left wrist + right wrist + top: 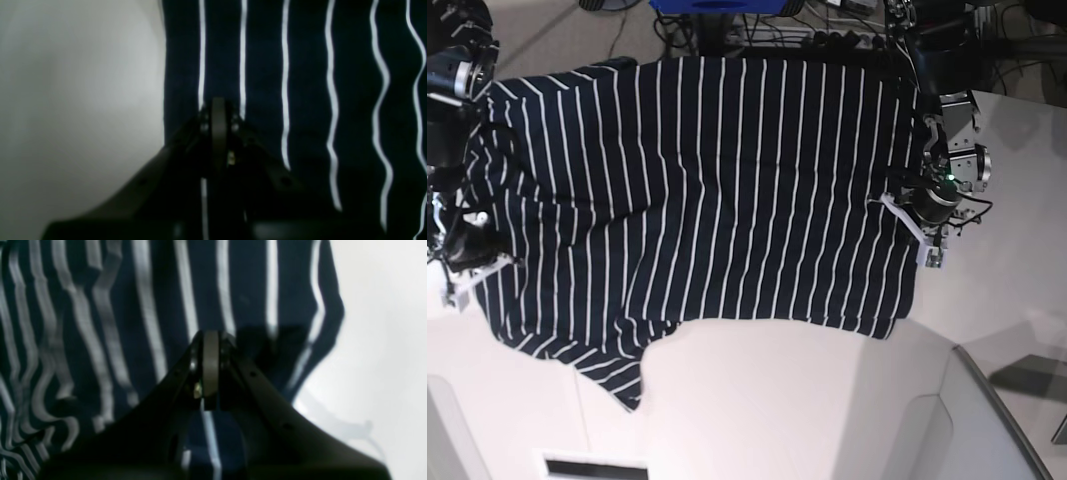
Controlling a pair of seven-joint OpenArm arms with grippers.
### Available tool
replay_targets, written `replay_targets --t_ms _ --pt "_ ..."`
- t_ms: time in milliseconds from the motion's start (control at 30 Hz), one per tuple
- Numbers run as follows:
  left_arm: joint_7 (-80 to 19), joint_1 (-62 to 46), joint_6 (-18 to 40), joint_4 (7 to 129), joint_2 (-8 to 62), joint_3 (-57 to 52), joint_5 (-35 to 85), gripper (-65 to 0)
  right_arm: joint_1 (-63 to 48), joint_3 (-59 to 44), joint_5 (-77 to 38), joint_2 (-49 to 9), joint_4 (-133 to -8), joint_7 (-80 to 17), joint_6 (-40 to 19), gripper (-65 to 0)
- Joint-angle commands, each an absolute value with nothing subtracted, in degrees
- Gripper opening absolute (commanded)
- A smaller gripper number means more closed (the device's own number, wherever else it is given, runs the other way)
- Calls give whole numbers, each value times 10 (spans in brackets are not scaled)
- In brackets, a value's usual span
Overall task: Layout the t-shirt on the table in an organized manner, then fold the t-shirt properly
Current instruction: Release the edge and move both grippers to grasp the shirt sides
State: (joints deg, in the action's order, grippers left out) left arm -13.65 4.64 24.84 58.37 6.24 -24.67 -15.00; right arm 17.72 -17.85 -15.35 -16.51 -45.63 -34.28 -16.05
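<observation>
The t-shirt (707, 190), dark navy with thin white stripes, is stretched wide between my two arms over the white table (777, 410); a sleeve hangs down at the lower left. My left gripper (915, 232) is shut on the shirt's right edge, and in the left wrist view its pads (218, 110) are pressed together on the t-shirt (300, 83) close to its border with the table (76, 100). My right gripper (467, 275) is shut on the opposite edge. There the closed gripper (210, 336) pinches the rumpled t-shirt (150, 306).
Cables and dark equipment (847, 25) crowd the far side behind the shirt, with a blue object (712, 5) at top centre. A grey panel (1017, 400) lies at the lower right. A dark slot (592, 466) sits at the near edge.
</observation>
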Motion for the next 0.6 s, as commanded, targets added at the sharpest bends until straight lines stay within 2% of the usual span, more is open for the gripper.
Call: replay_targets --t_ms 0,167,567 --pt "-144 49 237 581 72 -247 -156 -650 198 -179 -160 -175 -446 -320 -163 -650" --pt "-142 53 201 560 83 -247 -152 -650 207 -178 -138 -182 -399 -251 -163 -650" --pt "-144 72 201 561 91 -247 -155 -650 299 -179 -5 -182 -243 -43 -162 -650"
